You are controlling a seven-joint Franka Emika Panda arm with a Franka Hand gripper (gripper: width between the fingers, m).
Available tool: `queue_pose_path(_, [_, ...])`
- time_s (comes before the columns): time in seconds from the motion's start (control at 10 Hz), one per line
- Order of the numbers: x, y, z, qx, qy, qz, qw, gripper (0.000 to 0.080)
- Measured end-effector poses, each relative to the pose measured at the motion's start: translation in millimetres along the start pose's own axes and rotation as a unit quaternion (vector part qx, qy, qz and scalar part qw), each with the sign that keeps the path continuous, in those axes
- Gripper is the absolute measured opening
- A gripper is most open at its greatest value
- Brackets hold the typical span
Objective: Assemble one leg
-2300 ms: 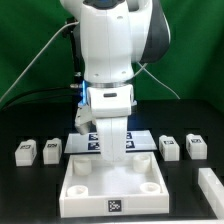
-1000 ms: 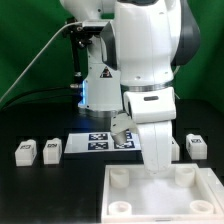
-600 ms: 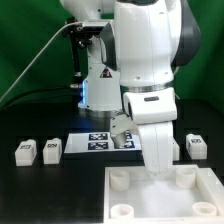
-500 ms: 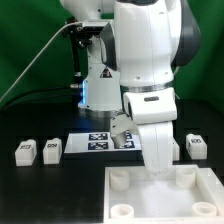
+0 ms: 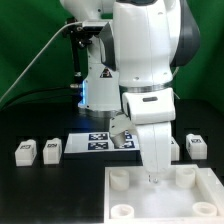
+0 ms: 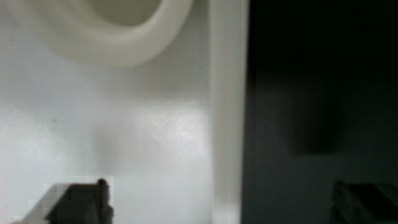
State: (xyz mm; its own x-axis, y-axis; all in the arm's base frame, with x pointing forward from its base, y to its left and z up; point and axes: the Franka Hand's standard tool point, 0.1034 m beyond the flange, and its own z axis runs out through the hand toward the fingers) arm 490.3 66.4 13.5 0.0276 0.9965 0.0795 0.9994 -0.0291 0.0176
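The large white panel [image 5: 160,195] with round corner sockets lies at the front of the exterior view's right. My gripper [image 5: 152,177] hangs over its far rim, between the two far sockets. In the wrist view the fingers [image 6: 80,202] stand wide apart, one over the white panel [image 6: 107,120] and one over the black table, with the panel's edge between them. The gripper [image 6: 222,205] is open and holds nothing. Two legs [image 5: 25,152] [image 5: 52,150] lie at the left and one leg [image 5: 196,147] at the right. A fourth is mostly hidden behind the arm.
The marker board [image 5: 98,142] lies flat behind the panel, at the arm's base. The black table runs out to the left. A round socket [image 6: 134,25] of the panel shows in the wrist view.
Since 2.3 s ago the panel and the arm have shifted to the exterior view's right and toward the camera. Over the last second the gripper has opened and let go of the panel's rim, and almost nothing else has moved.
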Motion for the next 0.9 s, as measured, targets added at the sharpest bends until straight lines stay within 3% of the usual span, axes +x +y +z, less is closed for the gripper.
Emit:
queue_pose_path(0.7, [-1.2, 0.1, 0.0, 0.000, 0.000, 0.002, 1.000, 0.0649])
queue_pose_path(0.9, [1.4, -1.3, -8.9, -0.005, -0.002, 0.045, 0.999, 0.0649])
